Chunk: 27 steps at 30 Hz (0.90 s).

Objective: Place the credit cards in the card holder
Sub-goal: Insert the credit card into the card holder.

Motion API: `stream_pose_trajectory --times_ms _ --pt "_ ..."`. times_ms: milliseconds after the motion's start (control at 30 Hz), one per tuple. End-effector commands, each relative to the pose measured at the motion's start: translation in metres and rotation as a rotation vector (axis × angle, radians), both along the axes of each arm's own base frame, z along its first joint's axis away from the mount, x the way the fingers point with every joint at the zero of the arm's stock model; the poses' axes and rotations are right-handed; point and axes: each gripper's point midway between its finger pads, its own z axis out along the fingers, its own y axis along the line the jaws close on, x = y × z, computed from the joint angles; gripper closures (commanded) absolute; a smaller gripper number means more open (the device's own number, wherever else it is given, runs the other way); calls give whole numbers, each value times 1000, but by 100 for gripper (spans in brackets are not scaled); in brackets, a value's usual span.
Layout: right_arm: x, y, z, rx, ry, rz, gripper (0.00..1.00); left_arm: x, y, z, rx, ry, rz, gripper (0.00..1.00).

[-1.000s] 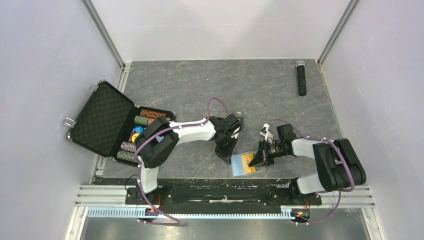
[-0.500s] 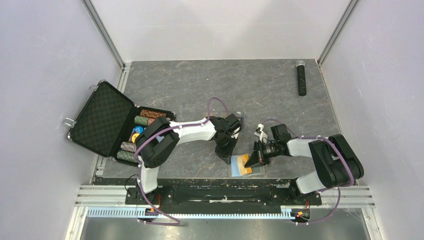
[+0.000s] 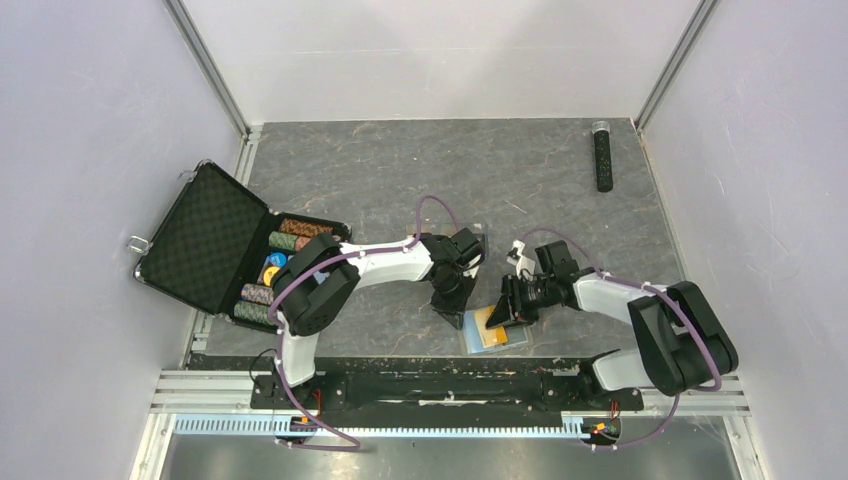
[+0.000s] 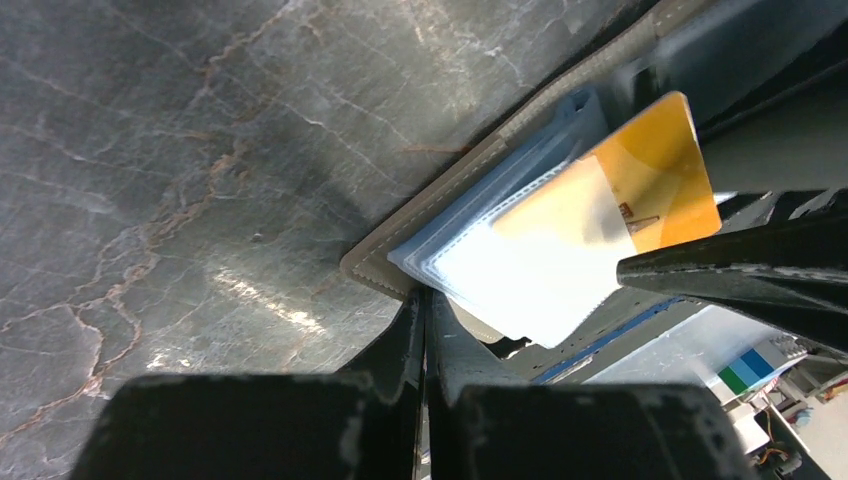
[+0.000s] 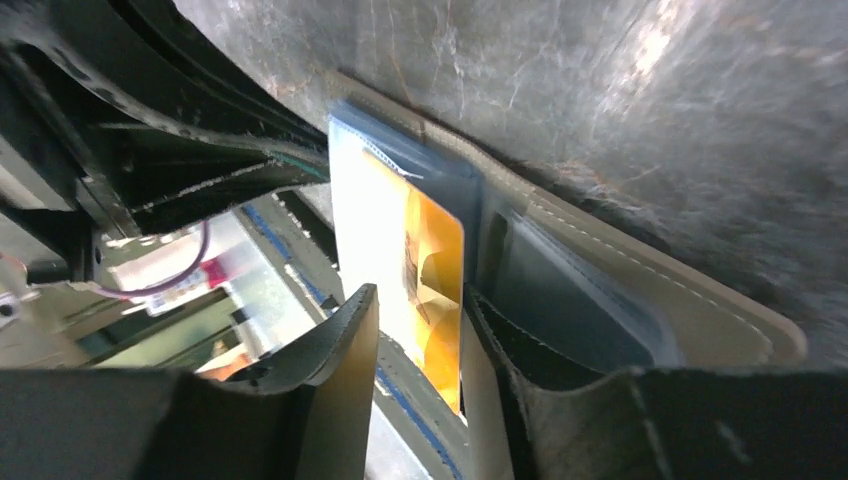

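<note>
Plainly, the right gripper (image 5: 418, 295) had its two black, matte fingers parted. A thin, glossy orange-gold credit card (image 5: 437, 262) stood in the gap between their tips, and neither finger clearly pressed on it. The card's far end sat inside a clear, shiny plastic sleeve (image 4: 520, 270) of the flat taupe folding card holder (image 5: 700, 320). The holder lay open on the grey, veined, stone-look tabletop (image 4: 200, 150), showing its stitched rim and pale blue lining. At the holder's opposite edge the left gripper (image 4: 420, 300) had its fingers closed tight together, with the tips at the rim. Whether they pinched the rim could not be told. From above, the holder lay near the front edge between the two arms. Well off to the left stood an open black hard case (image 3: 205, 240) holding rows of chips. Against a second earlier, the right gripper had shifted only slightly and its jaws had come apart, while the left arm had stayed put.
</note>
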Motion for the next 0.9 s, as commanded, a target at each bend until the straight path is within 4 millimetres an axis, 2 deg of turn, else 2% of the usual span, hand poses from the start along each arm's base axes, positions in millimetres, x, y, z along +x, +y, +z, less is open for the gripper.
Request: stream_pose_trajectory --times_ms 0,133,267,467,633,867 --pt "15 -26 -7 -219 -100 14 60 -14 13 -36 96 2 -51 98" --pt "14 -29 -3 -267 -103 49 51 -12 11 -36 94 3 -51 98" --pt "9 -29 -3 -277 -105 68 49 -10 6 -35 83 2 -51 98" --pt "5 -11 0 -173 -72 78 54 -9 3 -34 76 1 -53 98" --pt "8 10 11 -84 -59 89 60 -7 3 -34 78 -3 -47 98" --pt "10 33 23 -9 -49 101 76 1 -2 -29 69 -16 -45 98"
